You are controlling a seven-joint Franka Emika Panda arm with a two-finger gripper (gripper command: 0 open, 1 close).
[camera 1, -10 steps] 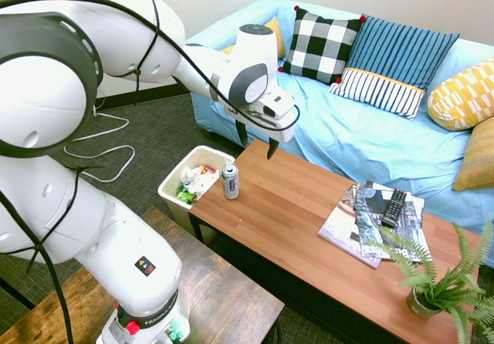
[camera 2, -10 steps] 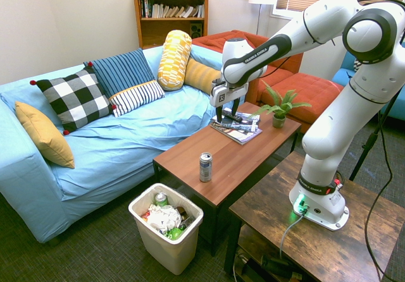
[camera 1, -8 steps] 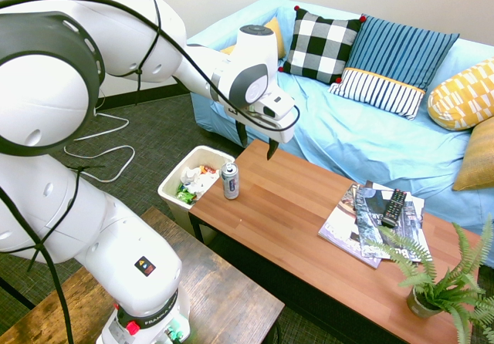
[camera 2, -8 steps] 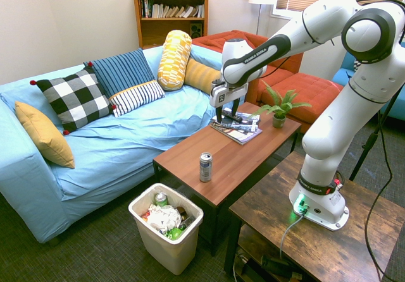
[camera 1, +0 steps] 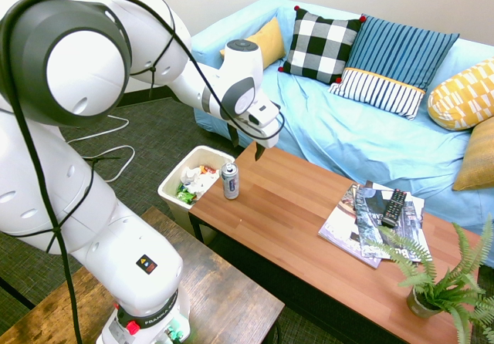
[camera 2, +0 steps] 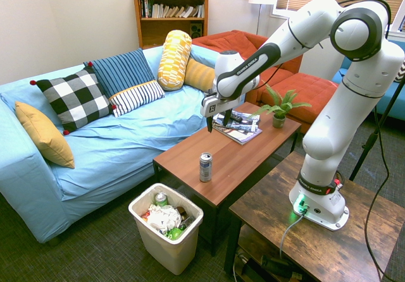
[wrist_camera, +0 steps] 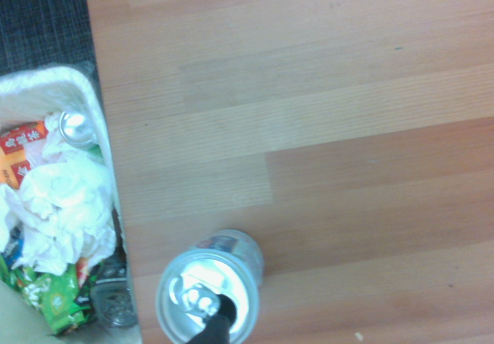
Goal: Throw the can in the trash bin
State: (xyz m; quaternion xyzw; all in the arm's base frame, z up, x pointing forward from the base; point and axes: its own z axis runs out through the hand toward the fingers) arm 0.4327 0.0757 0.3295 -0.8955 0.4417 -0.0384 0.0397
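Fingers (camera 1: 245, 147) look spread apart and empty, hanging above the bench (camera 1: 309, 213), a little up and right of the can (camera 1: 230, 180) in the first exterior view. Can stands upright at the bench's left corner, right by the edge, trash bin (camera 1: 171, 183) on the floor just beside it. Judgement: centre over the can top, descend straight, grip mid-body; a sideways nudge could tip it off the edge.

"FRANKA EMIKA" runs along the white arm's forearm link (camera 2: 245, 67) in white capitals. The arm's base (camera 1: 147, 313) carries the same name, only partly legible. Print on the can (camera 2: 205, 167) is too small to read.
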